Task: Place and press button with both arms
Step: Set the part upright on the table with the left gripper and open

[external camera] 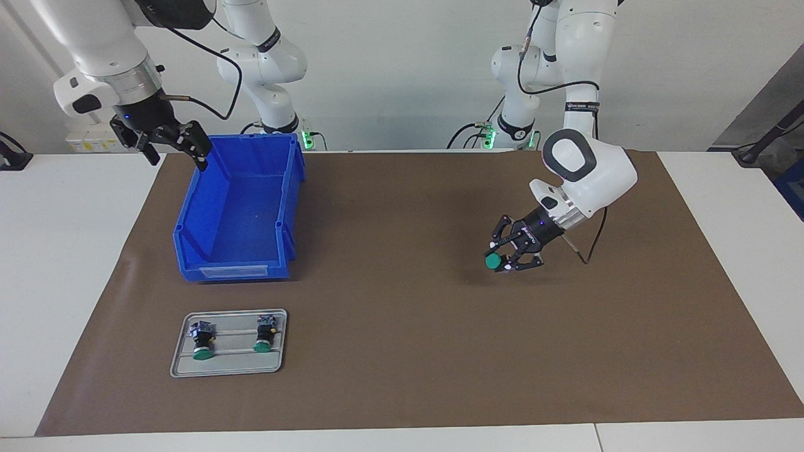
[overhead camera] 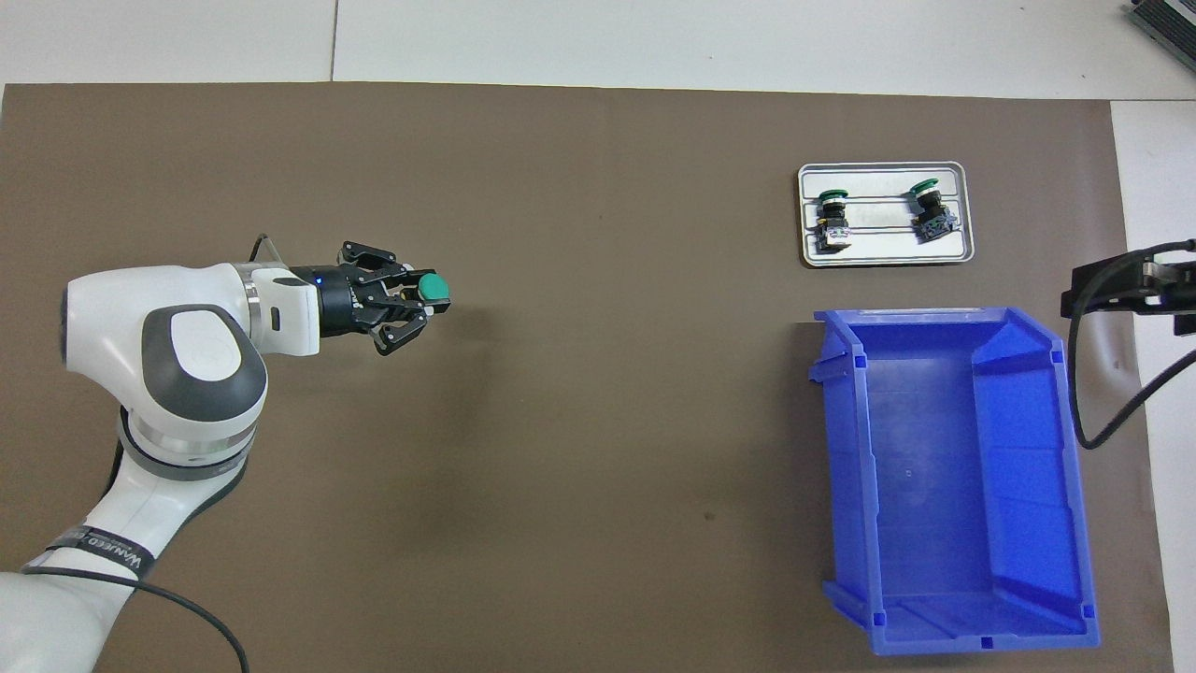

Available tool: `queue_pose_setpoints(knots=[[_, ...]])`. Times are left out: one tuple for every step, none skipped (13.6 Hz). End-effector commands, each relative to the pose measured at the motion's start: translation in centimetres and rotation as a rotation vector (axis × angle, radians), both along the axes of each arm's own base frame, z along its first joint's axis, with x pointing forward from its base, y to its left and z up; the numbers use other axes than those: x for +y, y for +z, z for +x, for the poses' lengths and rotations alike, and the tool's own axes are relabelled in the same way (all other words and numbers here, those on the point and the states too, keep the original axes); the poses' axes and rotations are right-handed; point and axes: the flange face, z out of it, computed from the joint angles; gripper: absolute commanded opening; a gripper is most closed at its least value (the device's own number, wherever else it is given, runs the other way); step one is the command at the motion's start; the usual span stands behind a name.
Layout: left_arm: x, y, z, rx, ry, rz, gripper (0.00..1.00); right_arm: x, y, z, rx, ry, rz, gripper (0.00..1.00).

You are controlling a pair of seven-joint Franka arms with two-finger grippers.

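- Brown mat (external camera: 402,351) covers most of a white table (external camera: 56,263); pale wall at the robots' end.
- Blue bin (external camera: 235,213) sits toward the right arm's end, with nothing inside it.
- Grey tray (external camera: 228,364), farther from the robots than the bin, carries two green-capped spare buttons (external camera: 202,339), lying on their sides.
- Left gripper (external camera: 510,254) hangs low over bare mat toward the left arm's end, tilted about halfway to level, jaws clamped on the button (external camera: 494,260), green cap pointing out toward the right arm's end.
- Right gripper (external camera: 173,143) waits in the air at the bin's outer corner on the tray side, jaws spread wide, holding nothing.
- The button's body is mostly hidden by the fingers; overhead, the right gripper (overhead camera: 1117,285) is cut off at the edge.
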Motion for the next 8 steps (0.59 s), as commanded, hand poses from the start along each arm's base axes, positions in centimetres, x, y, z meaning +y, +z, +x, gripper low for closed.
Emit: queue_pose_setpoints(knots=[[-0.2, -2.8, -2.6, -0.088, -0.012, -0.112, 0.00, -0.1, 0.0, -0.5, -0.004, -0.008, 0.008, 1.00], [-0.4, -4.2, -3.3, -0.103, -0.031, -0.163, 0.00, -0.1, -0.1, -0.5, -0.003, -0.008, 0.008, 1.00], [-0.4, -5.5, -3.8, -0.118, -0.039, -0.210, 0.00, -0.1, 0.0, -0.5, -0.004, -0.008, 0.008, 1.00], [-0.6, -6.2, -4.3, -0.124, -0.024, -0.264, 0.00, -0.2, 0.0, -0.5, -0.004, -0.011, 0.008, 1.00], [-1.2, -6.7, -4.8, -0.142, -0.007, -0.301, 0.00, -0.2, 0.0, -0.5, -0.004, -0.011, 0.008, 1.00], [-1.4, -8.1, -5.7, -0.160, -0.012, -0.316, 0.00, -0.2, 0.0, -0.5, -0.003, -0.010, 0.009, 1.00], [-1.7, -8.5, -6.0, -0.179, -0.023, -0.348, 0.00, -0.4, 0.0, -0.6, -0.004, -0.013, 0.008, 1.00], [-1.6, -8.7, -6.3, -0.179, -0.024, -0.371, 0.00, -0.6, 0.1, -0.7, -0.006, -0.016, 0.008, 1.00]])
